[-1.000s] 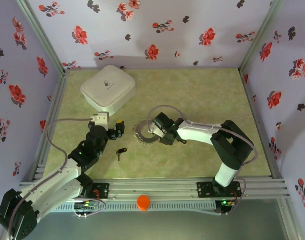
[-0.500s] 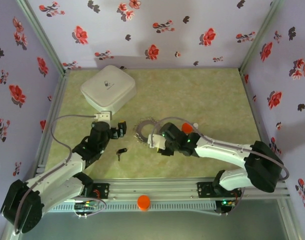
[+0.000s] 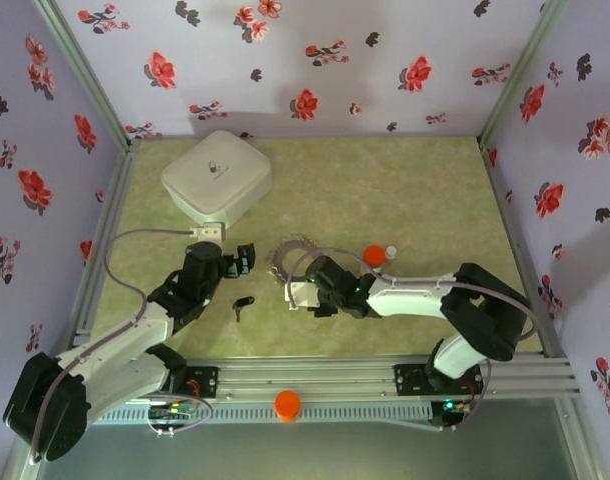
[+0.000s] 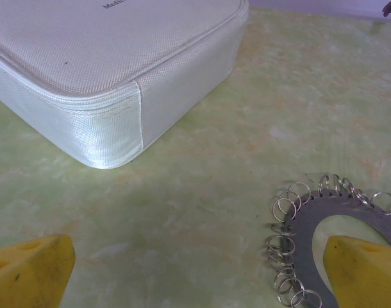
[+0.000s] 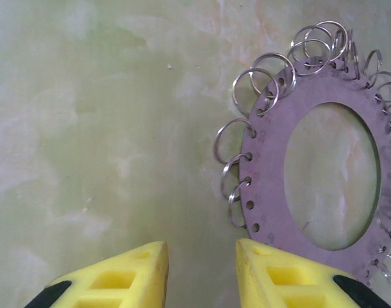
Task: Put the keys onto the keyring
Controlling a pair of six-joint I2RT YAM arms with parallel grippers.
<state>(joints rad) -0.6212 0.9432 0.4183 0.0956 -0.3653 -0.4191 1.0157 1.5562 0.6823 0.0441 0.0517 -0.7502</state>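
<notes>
Keyring, flat dark-grey metal disc rimmed with small wire loops (image 5: 272,192): mid-desk, no keys on it. Small black-headed key (image 3: 243,305): towards near edge, ungrasped. Left pincer (image 4: 195,263) wide open, right pincer (image 5: 202,276) slightly parted, both empty. Step: approach; next move likely grasping the keyring.

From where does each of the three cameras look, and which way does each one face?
Top external: high behind the robot, looking down at the table; the left arm and right arm show.
Left wrist: low over the table, facing the white box; the open left pincer frames the bottom.
Right wrist: looking down onto the keyring; the right pincer shows at the bottom edge.
Shared: both wrist views hold the keyring's ringed rim.
</notes>
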